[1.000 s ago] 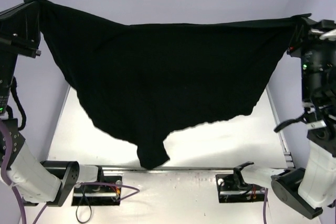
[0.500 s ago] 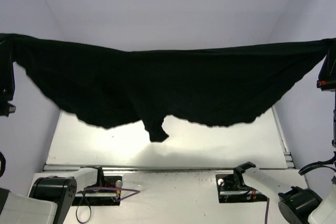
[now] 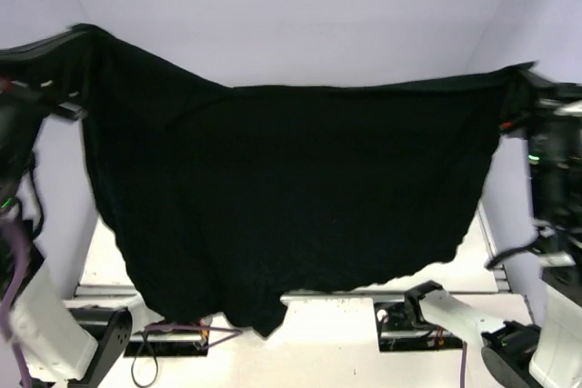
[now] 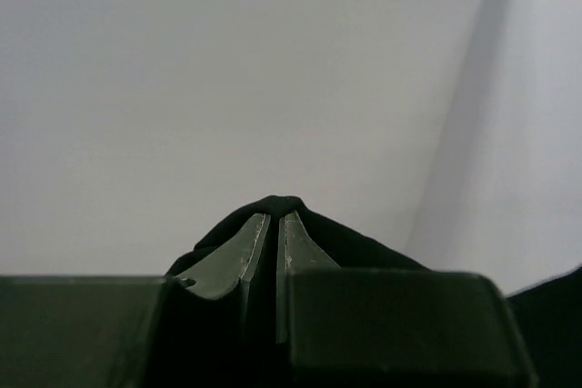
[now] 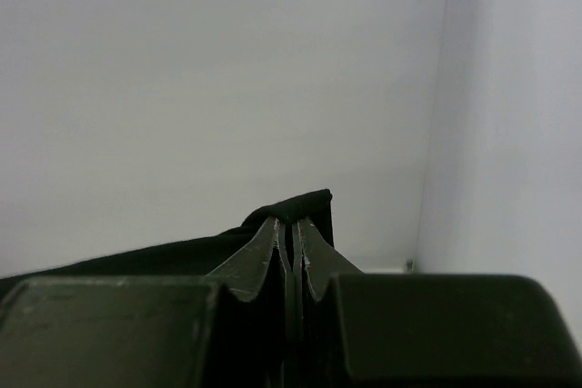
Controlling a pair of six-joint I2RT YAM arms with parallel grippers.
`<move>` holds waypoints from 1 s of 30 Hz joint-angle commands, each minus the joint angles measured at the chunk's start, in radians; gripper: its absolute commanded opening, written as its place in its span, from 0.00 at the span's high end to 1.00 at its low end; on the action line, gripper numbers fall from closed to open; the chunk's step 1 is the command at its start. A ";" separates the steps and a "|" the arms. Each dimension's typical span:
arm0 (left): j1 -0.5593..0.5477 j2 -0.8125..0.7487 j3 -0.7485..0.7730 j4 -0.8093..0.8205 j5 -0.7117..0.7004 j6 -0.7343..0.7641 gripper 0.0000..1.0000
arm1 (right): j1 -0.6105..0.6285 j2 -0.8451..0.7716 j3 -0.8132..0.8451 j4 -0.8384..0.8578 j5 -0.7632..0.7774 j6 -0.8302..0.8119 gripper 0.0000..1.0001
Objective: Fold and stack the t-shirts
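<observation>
The black t-shirt (image 3: 291,197) hangs spread wide in the air between my two grippers, and it hides most of the table. My left gripper (image 3: 77,38) is shut on its upper left corner, high at the left. My right gripper (image 3: 518,79) is shut on its upper right corner, high at the right. In the left wrist view the fingers (image 4: 227,256) pinch black cloth (image 4: 277,206) at their tips. In the right wrist view the fingers (image 5: 259,256) pinch a fold of black cloth (image 5: 305,204). The shirt's lowest point (image 3: 264,324) hangs near the arm bases.
The white table (image 3: 473,261) shows only at the left and right edges and below the hem. Both arm bases (image 3: 414,320) sit at the near edge with cables (image 3: 145,361). Pale walls close in the back and both sides.
Both grippers moved inward and back into view with the shirt. The cloth, which was stretched wide and shallow, now hangs much lower and covers most of the table.
</observation>
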 commanded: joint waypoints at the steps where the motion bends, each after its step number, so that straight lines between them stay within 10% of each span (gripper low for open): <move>1: -0.005 0.077 -0.263 0.115 -0.093 0.038 1.00 | -0.002 0.091 -0.190 0.062 0.050 0.090 1.00; 13: -0.037 0.395 -0.730 0.432 -0.314 0.079 1.00 | -0.077 0.496 -0.494 0.172 0.019 0.270 1.00; 25: -0.061 0.976 -0.278 0.385 -0.351 0.066 0.98 | -0.212 1.109 -0.049 0.192 -0.121 0.221 0.98; 30: -0.066 1.075 -0.116 0.390 -0.363 0.036 0.39 | -0.257 1.263 0.161 0.186 -0.145 0.226 0.58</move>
